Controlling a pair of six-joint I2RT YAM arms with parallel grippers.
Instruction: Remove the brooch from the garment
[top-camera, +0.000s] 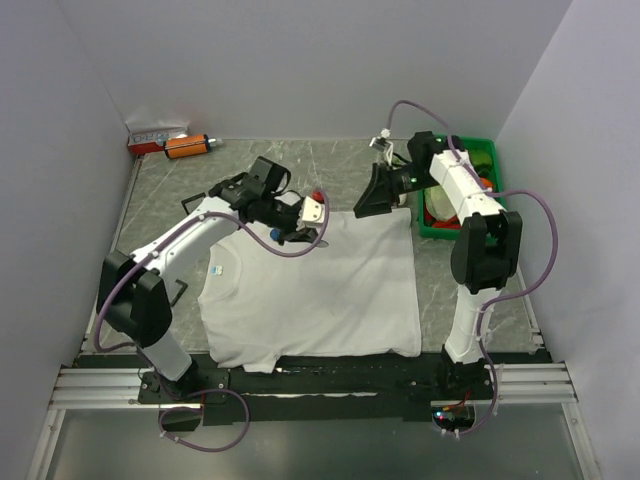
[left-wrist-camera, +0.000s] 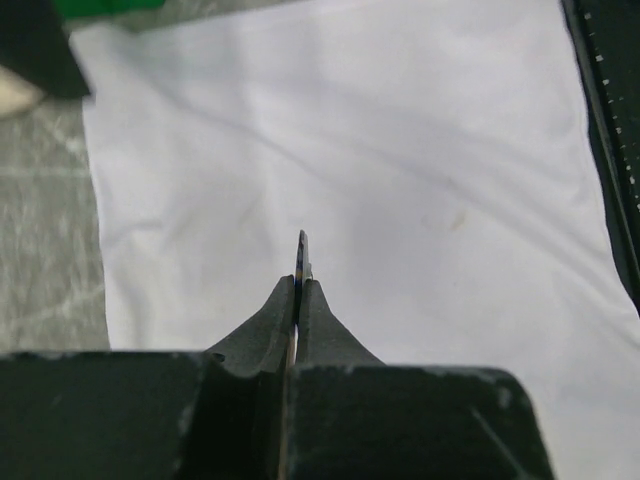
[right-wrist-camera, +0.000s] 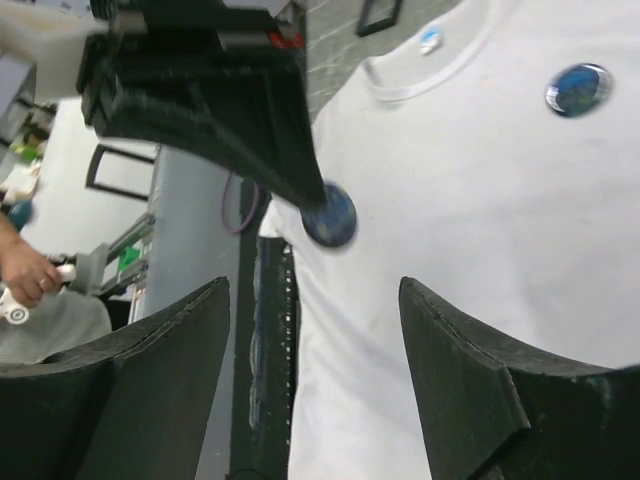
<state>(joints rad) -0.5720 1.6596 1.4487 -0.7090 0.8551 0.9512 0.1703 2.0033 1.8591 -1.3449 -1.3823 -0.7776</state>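
Note:
The garment (top-camera: 320, 285) is a white T-shirt lying flat, its neck to the left with a small light-blue label (right-wrist-camera: 430, 38). My left gripper (top-camera: 312, 228) hangs over the shirt's far part, shut on the brooch (left-wrist-camera: 301, 250), which shows edge-on as a thin dark-blue sliver between the fingertips (left-wrist-camera: 315, 300). In the right wrist view the same brooch (right-wrist-camera: 330, 216) is a round dark-blue disc pinched at the tip of the left finger, above the cloth. My right gripper (right-wrist-camera: 313, 290) stands open by the shirt's far right corner (top-camera: 378, 200), holding nothing. Another shiny blue disc (right-wrist-camera: 578, 88) lies on the shirt near the neck.
A green bin (top-camera: 487, 150) with coloured items stands at the back right, beside the right arm. An orange object (top-camera: 188, 145) and a red-and-white box (top-camera: 150, 140) sit at the back left. Black square frames (right-wrist-camera: 380, 15) lie left of the shirt. A black rail (top-camera: 330, 365) borders the near edge.

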